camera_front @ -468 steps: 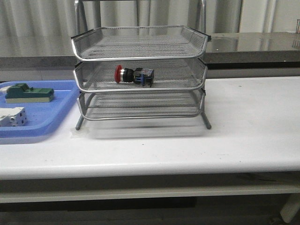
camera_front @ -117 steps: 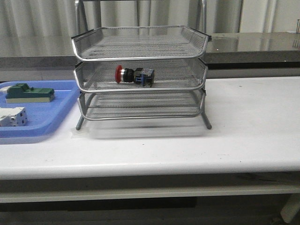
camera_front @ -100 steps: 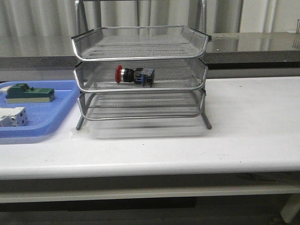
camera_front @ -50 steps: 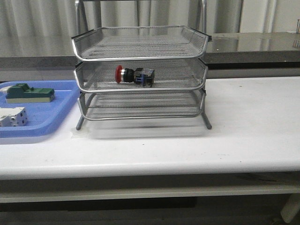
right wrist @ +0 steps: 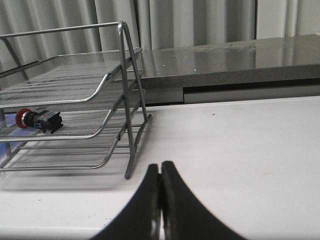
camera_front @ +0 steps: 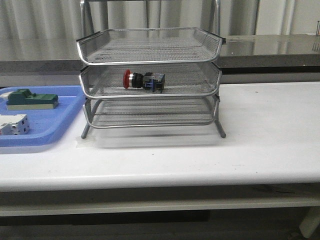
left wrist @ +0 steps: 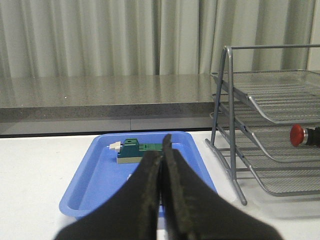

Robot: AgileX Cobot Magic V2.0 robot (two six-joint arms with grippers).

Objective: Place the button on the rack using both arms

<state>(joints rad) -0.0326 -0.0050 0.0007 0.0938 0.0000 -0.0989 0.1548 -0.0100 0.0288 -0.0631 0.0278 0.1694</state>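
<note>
The button [camera_front: 143,80], with red head, black body and blue rear block, lies on its side in the middle tier of the silver wire-mesh rack [camera_front: 150,50]. It also shows in the left wrist view [left wrist: 301,134] and the right wrist view [right wrist: 37,119]. The rack also shows in the left wrist view [left wrist: 260,100] and the right wrist view [right wrist: 65,80]. Neither arm appears in the front view. My left gripper [left wrist: 163,150] is shut and empty, well back from the rack, facing the blue tray. My right gripper [right wrist: 160,167] is shut and empty in front of the table, toward the rack's right.
A flat blue plastic tray [camera_front: 55,127] sits left of the rack and holds a green block [camera_front: 30,99] and a white boxy component [camera_front: 12,124]. The tray [left wrist: 90,180] and green block [left wrist: 137,150] also show in the left wrist view. A grey counter [camera_front: 270,47] runs behind the table.
</note>
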